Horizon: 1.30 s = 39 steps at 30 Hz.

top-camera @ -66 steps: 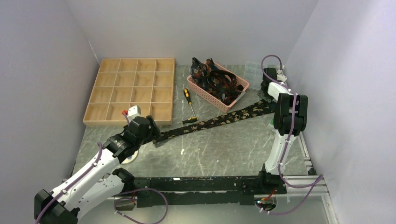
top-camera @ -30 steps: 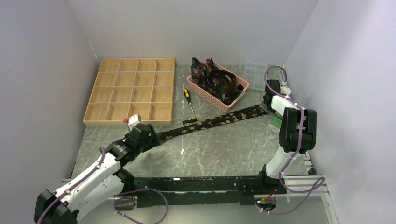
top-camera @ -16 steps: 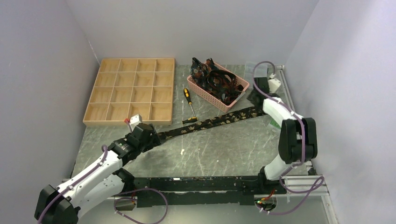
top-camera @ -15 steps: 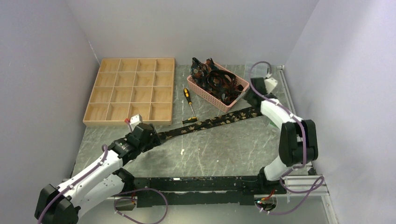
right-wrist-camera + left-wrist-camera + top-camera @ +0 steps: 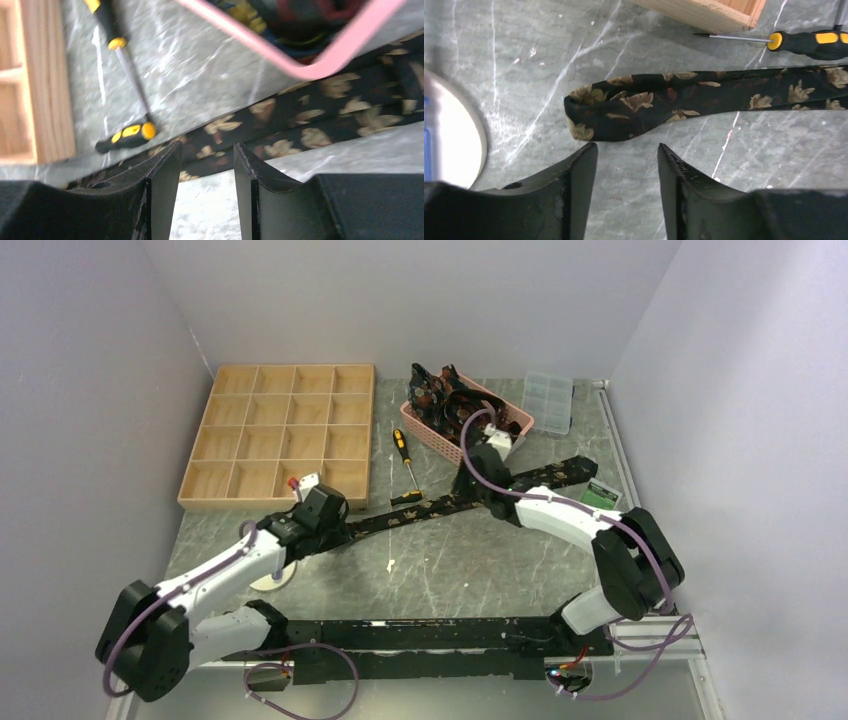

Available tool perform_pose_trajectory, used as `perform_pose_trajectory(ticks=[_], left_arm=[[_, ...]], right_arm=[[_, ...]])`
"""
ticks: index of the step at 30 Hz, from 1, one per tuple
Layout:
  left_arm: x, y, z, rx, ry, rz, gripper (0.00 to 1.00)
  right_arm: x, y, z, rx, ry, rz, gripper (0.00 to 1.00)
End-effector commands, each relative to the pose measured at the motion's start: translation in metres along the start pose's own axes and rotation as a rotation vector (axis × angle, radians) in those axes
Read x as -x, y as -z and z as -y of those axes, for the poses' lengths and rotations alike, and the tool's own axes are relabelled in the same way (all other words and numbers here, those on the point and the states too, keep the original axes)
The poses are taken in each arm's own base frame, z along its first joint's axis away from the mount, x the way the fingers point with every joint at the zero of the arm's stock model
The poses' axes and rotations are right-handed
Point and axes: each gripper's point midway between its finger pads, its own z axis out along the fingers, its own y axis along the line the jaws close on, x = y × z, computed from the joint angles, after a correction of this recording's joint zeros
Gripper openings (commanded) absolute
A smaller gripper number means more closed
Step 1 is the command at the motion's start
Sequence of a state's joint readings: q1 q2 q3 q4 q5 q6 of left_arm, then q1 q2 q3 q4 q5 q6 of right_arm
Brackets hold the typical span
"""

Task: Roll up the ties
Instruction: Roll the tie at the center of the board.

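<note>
One black tie (image 5: 470, 498) with tan-gold leaves lies stretched diagonally across the table, its wide end at the right. Its narrow end (image 5: 599, 112) is folded over and lies just beyond my left gripper's (image 5: 626, 146) tips. That gripper (image 5: 340, 530) is open with only bare table between its fingers. My right gripper (image 5: 468, 485) hovers over the tie's middle (image 5: 310, 120), close to the pink basket (image 5: 300, 65). It is open too and holds nothing. More ties (image 5: 465, 410) sit tangled in the basket (image 5: 430, 432).
A yellow-and-black screwdriver (image 5: 405, 455) lies beside the tie, next to a wooden compartment tray (image 5: 280, 435) at the back left. A clear plastic box (image 5: 550, 400) and a green card (image 5: 600, 495) are at the right. A white disc (image 5: 449, 135) sits left of my left gripper.
My right arm let go near the tie's wide end and swung left to the tie's middle by the basket. My left gripper's jaws narrowed and edged up to the narrow end.
</note>
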<state>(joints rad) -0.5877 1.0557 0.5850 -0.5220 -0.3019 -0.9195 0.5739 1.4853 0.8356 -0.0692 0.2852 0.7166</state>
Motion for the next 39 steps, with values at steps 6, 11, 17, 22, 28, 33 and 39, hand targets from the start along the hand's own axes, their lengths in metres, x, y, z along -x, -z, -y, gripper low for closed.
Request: perform_pose_trajectory(ticks=[6, 11, 17, 22, 28, 33, 39], left_arm=[[0.016, -0.032, 0.003, 0.093, -0.015, -0.005, 0.26], [0.016, -0.042, -0.028, 0.233, 0.067, -0.024, 0.15], [0.028, -0.031, -0.045, 0.252, 0.177, 0.048, 0.16], [0.037, -0.018, -0.055, 0.275, 0.194, 0.092, 0.24], [0.048, -0.008, -0.017, 0.073, 0.075, 0.108, 0.7], [0.041, -0.005, 0.025, 0.036, -0.147, 0.111, 0.93], [0.031, -0.027, 0.044, 0.098, -0.263, 0.023, 0.87]], right_arm=[[-0.008, 0.015, -0.085, 0.224, 0.148, 0.036, 0.46], [-0.026, 0.013, -0.095, 0.251, 0.175, -0.001, 0.46], [-0.043, 0.009, -0.096, 0.263, 0.184, -0.035, 0.48], [-0.045, 0.009, -0.091, 0.243, 0.188, -0.027, 0.5], [-0.049, 0.014, -0.089, 0.252, 0.175, -0.038, 0.51], [-0.051, 0.022, -0.072, 0.224, 0.181, -0.026, 0.51], [-0.051, 0.038, -0.049, 0.201, 0.188, -0.002, 0.52]])
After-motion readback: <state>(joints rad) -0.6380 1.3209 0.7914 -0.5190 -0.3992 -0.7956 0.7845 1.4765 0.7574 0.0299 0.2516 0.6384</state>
